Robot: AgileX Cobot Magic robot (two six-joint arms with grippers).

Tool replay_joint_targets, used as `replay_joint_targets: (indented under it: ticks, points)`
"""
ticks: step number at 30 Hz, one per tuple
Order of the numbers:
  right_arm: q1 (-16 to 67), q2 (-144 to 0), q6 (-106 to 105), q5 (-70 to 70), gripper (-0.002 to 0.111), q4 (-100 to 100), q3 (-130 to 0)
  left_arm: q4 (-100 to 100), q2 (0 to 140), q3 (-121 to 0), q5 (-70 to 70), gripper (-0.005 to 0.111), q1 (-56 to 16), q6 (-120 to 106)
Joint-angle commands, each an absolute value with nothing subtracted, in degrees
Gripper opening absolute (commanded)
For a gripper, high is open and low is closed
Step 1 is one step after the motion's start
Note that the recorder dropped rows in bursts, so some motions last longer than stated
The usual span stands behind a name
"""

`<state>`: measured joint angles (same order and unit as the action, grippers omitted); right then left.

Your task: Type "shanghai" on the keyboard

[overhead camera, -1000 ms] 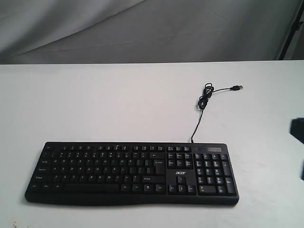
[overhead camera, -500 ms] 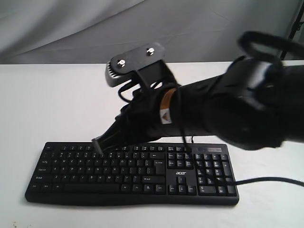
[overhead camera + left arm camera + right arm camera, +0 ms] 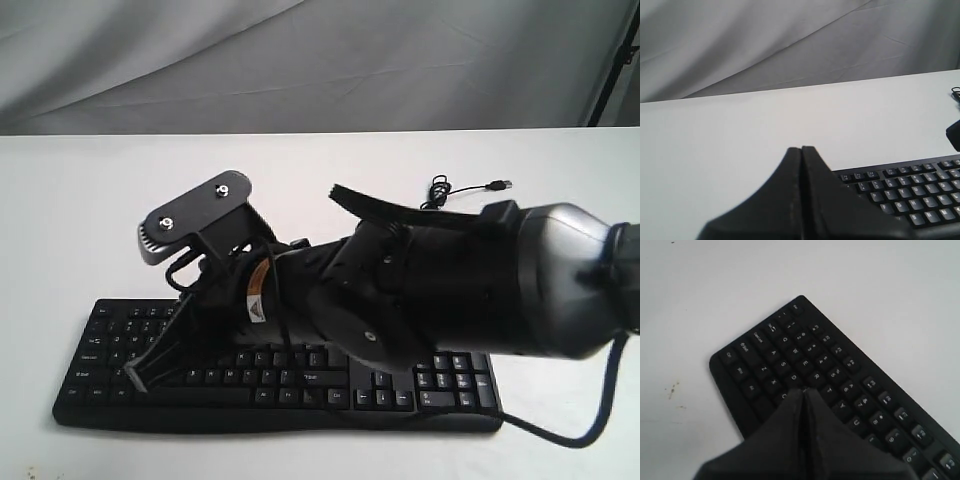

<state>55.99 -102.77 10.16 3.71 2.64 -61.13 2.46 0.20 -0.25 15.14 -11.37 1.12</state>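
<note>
The wide black keyboard (image 3: 100, 345) lies along the front of the white table, its middle hidden behind my right arm. My right gripper (image 3: 133, 375) has reached across to the keyboard's left end, with its jaws pressed together and nothing between them. In the right wrist view the keyboard (image 3: 790, 352) fills the middle, and the right gripper (image 3: 804, 389) points at the letter keys around D and C. Contact with a key cannot be made out. My left gripper (image 3: 801, 148) is shut and empty, hovering beside the keyboard (image 3: 912, 195), and is out of the exterior view.
The thin black cable (image 3: 440, 190) coils behind the keyboard, and its USB plug (image 3: 497, 185) lies loose on the white table (image 3: 80, 220). A grey cloth backdrop (image 3: 300, 60) hangs behind the table.
One second ago my right arm was already over the keyboard. The right arm had swung in from the right, then moved further left and lower over the keyboard's left end.
</note>
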Motion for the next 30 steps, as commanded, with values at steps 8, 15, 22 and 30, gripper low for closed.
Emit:
replay_joint_targets:
  ticks: [8,15,22,30]
  points:
    - [58.17,-116.44,3.37,12.87,0.000,2.52,-80.71,2.51,0.00,0.00,14.87,0.000,-11.60,1.28]
    - [59.42,-124.54,3.27,10.59,0.000,2.52,-84.78,2.51,0.00,0.00,14.87,0.000,-11.60,1.28]
    - [59.42,-127.47,3.03,7.55,0.000,2.19,-84.78,2.51,0.00,0.00,14.87,0.000,-11.60,1.28]
    - [59.42,-128.37,2.60,5.34,0.000,2.56,-84.78,2.51,0.00,0.00,14.87,0.000,-11.60,1.28]
